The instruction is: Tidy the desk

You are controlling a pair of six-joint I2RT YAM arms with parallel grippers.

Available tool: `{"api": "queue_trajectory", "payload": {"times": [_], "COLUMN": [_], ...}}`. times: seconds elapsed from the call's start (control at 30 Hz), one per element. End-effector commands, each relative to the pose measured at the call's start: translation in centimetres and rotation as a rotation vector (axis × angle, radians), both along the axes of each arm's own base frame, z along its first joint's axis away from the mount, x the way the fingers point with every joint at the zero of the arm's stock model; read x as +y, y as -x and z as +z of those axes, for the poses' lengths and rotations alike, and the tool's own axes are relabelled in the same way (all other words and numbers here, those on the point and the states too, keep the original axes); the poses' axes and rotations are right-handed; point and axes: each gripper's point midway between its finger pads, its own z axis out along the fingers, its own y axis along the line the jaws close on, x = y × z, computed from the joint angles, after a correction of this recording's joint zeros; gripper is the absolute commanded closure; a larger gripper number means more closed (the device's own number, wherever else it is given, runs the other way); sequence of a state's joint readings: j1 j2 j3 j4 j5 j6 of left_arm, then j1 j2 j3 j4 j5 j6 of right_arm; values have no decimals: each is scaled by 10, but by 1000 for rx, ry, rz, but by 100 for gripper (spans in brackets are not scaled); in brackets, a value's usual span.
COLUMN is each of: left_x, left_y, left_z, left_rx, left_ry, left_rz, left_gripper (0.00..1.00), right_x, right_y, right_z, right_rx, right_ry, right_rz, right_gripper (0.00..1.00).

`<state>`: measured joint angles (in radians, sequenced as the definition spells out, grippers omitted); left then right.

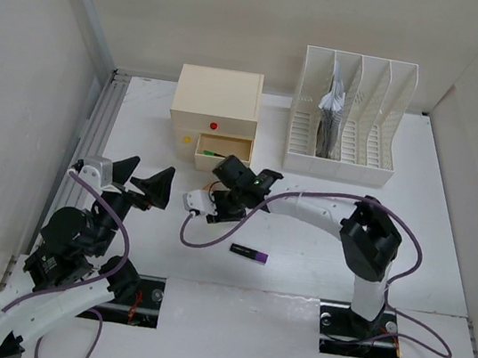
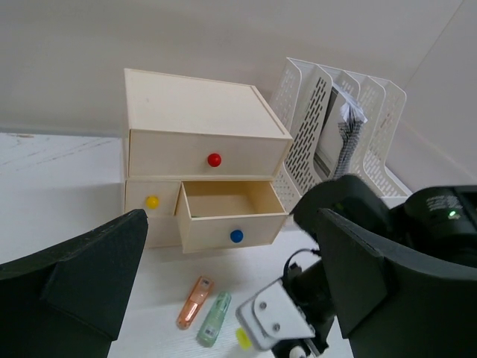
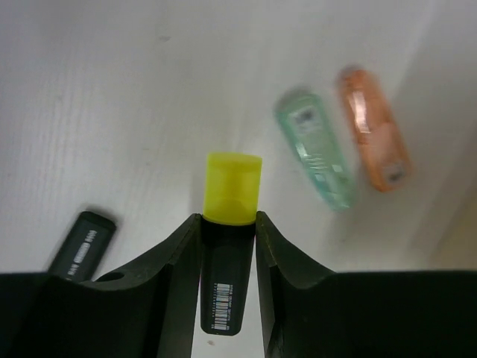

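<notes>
right claw is pinched narrow on a yellow-capped highlighter, dark barrel between the fingers and the cap poking out past the tips. the desk is right under the claw, can't tell if the highlighter touches it. ahead and to the right of that claw a pale green pen thing and an orange one lie side by side. a dark marker sits just off its left finger. left claw hangs wide open holding nothing. ahead of it is the cream drawer box with the lower right drawer pulled out.
</notes>
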<state>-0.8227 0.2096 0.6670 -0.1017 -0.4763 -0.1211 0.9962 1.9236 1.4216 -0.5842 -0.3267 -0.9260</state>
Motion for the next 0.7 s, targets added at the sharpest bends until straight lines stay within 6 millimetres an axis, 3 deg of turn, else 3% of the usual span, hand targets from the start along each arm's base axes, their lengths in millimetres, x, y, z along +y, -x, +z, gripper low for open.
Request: {"api": "queue_trajectory", "payload": {"times": [0.0,0.27,0.3,0.4,0.47,0.63,0.67], "left_x": [6,7,7,7,7,7,7], "left_y": [3,4,4,4,4,4,4], "left_z": [10,12,12,12,12,12,12], "left_rx": [-37,-43,-43,-43,-43,-43,-43], "left_ry": [45,51,51,51,51,51,51], "left_rz": [11,11,11,11,11,11,11], "left_gripper": [6,6,6,6,6,6,6], "right_x": [15,10,12,8,5,21,22], "right_y": [-36,-106,-111,-130,-142,-154,-159], "right_z": [81,173,195,223,228,226,216], "right_rx": [-182,-451,-487,-548,-565,-592,-575], "right_ry": [-128,-266,-307,-365,-376,-376,-358], "right_rz": [-54,-244,-259,-311,-320,-287,-285], "right_gripper": [85,85,85,85,85,85,85]}}
